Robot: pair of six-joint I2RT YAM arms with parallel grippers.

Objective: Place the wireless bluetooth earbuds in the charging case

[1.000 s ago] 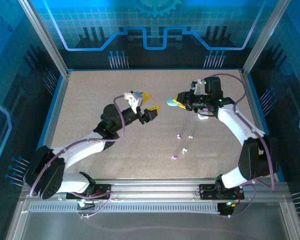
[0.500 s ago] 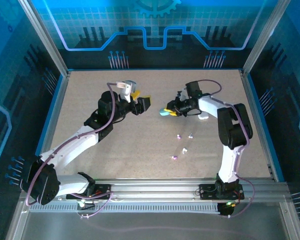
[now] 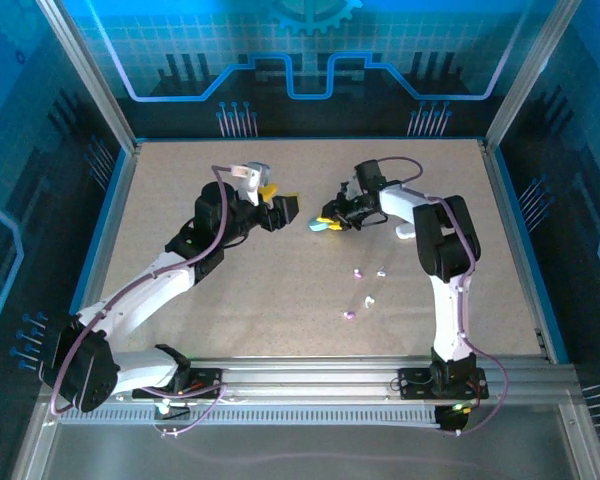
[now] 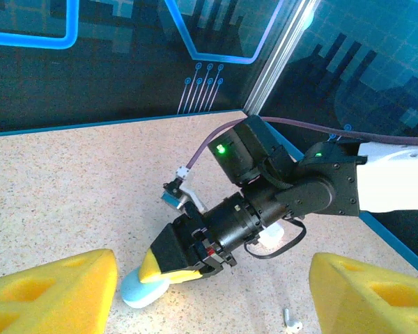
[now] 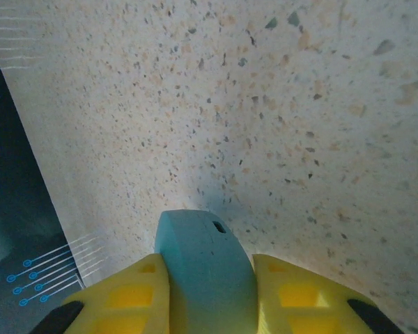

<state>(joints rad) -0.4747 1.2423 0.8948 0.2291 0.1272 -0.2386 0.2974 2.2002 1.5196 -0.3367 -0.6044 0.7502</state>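
My right gripper (image 3: 329, 221) is shut on a light blue charging case (image 3: 319, 226), held low over the table's middle. In the right wrist view the charging case (image 5: 205, 268) sits squeezed between the two yellow fingers (image 5: 125, 299), its small port facing the camera. My left gripper (image 3: 282, 200) hangs open just left of it, with nothing between its fingers (image 4: 49, 292). In the left wrist view the blue case (image 4: 141, 290) touches the table under the right gripper (image 4: 168, 268). Several tiny earbuds lie loose nearer the front: pinkish ones (image 3: 357, 272) (image 3: 348, 315) and white ones (image 3: 381, 272) (image 3: 367, 300).
A white case (image 3: 407, 232) lies just in front of the right arm's wrist, and shows as the white case (image 4: 272, 236) in the left wrist view. One white earbud (image 4: 290, 320) lies near the left gripper's right finger. Blue walls and metal posts (image 3: 130, 150) ring the speckled table.
My right arm has swung left and lowered the blue case toward the table. The left arm has drawn back to the left and its jaws have spread a little wider.
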